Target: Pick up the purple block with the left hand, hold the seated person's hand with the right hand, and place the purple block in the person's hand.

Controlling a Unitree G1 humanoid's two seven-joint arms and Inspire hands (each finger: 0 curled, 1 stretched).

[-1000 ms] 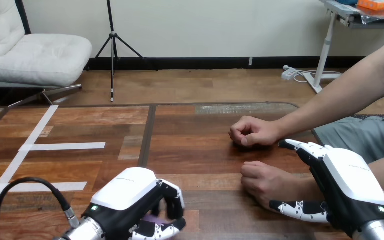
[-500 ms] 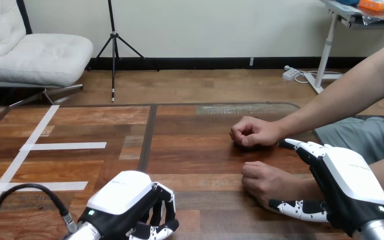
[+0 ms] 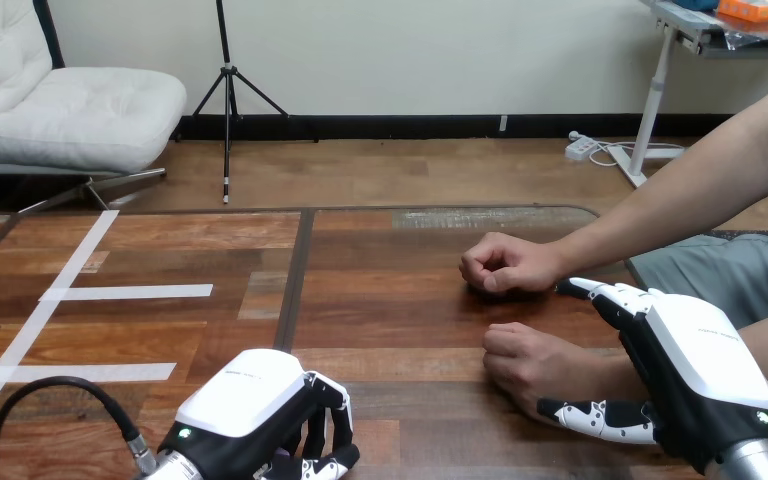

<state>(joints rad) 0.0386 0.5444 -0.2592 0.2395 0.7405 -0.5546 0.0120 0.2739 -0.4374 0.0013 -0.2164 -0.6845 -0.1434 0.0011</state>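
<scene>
Wooden table [image 3: 380,300] carries the person's near hand [image 3: 525,362], loosely fisted; right hand [image 3: 700,375] is open beside its wrist. Left hand [image 3: 250,410], knuckles up, curls down around the purple block [image 3: 282,459], a mere sliver showing

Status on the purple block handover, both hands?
Left hand low over the wooden table, near edge; purple block grasp unconfirmed. Right hand alongside the person's nearer wrist, open. That person's hand is fisted, not open.
</scene>
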